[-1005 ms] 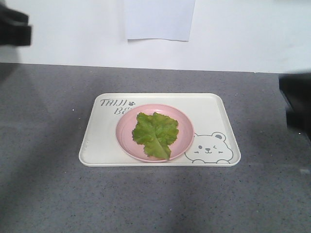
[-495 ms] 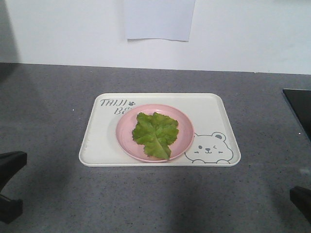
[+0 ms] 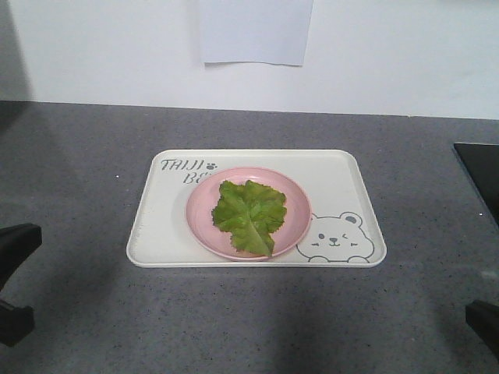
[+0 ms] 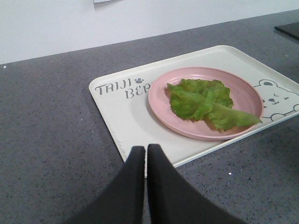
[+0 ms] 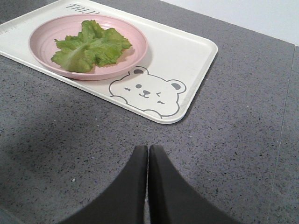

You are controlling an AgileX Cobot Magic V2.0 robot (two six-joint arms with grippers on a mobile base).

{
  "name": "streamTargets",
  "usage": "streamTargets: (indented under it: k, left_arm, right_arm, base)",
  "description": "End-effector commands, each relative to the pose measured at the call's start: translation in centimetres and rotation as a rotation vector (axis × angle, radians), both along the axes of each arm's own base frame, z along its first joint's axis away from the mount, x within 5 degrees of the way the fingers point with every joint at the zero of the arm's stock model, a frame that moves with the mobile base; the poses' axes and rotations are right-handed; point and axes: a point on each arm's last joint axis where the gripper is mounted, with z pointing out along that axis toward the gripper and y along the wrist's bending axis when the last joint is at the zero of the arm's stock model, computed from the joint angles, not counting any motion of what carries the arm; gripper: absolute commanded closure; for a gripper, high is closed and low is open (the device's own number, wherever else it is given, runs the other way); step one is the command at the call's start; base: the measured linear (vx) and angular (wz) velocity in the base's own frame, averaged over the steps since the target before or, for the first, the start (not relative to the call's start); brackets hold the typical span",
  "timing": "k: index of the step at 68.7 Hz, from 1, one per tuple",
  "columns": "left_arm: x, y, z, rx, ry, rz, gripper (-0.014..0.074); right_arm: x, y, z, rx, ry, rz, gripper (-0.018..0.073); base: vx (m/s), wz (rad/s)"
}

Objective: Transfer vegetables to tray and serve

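A green ruffled lettuce leaf (image 3: 251,215) (image 4: 205,100) (image 5: 91,45), the vegetables, lies on a round pink plate (image 3: 204,220) (image 4: 249,92) (image 5: 42,38). That plate stands in the middle of the cream tray (image 3: 343,183) (image 4: 122,122) (image 5: 187,51) with the bear drawing. My left gripper (image 4: 145,149) is shut and empty, just off the tray's near left corner. My right gripper (image 5: 148,148) is shut too, holding nothing, over grey counter short of the tray's bear corner. The front view catches only dark bits of both arms at its bottom corners.
A grey speckled counter (image 3: 78,171) carries the tray, with a white wall behind and a sheet of paper (image 3: 253,31) stuck on it. A black flat surface (image 3: 479,167) (image 4: 288,29) lies at the right edge.
A second ago dark arm parts sat high at both sides of the front view; they have dropped to its bottom corners. Tray, plate and lettuce have not moved.
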Motion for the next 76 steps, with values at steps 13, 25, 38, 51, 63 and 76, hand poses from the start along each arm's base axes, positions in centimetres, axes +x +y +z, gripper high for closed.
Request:
streamTargets:
  k: [13,25,38,51,63,76]
  left_arm:
    - [0.2,-0.2,1.6,-0.056,-0.090,-0.003,0.0603]
    - [0.2,-0.2,1.6,-0.047,-0.100,-0.005,0.0603]
    - [-0.5,0.1,-0.9,-0.079,-0.210,-0.017,0.0603]
    - [-3.0,1.4,-5.5,-0.170,-0.395,0.000,0.0603]
    - [-4.5,3.4,-9.4,-0.262,-0.404,0.171,0.0603]
    - [-5.4,4.2,-10.1,-0.190,-0.397,0.237,0.0603]
  right_arm:
    - [0.3,0.0,1.3,0.022,-0.073,-0.013,0.0565]
    - [0.3,0.0,1.3,0.022,-0.073,-0.013,0.0565]
    - [0.3,0.0,1.3,0.025,-0.072,-0.013,0.0565]
    - [0.3,0.0,1.3,0.025,-0.072,-0.013,0.0565]
    - [0.3,0.0,1.3,0.025,-0.072,-0.013,0.0565]
    - [0.3,0.0,1.3,0.025,-0.071,-0.012,0.0565]
  base:
    - [0.00,0.00]
    - [0.00,0.00]
    - [0.00,0.00]
    - [0.00,0.00]
    - [0.00,0.00]
    - [0.00,0.00]
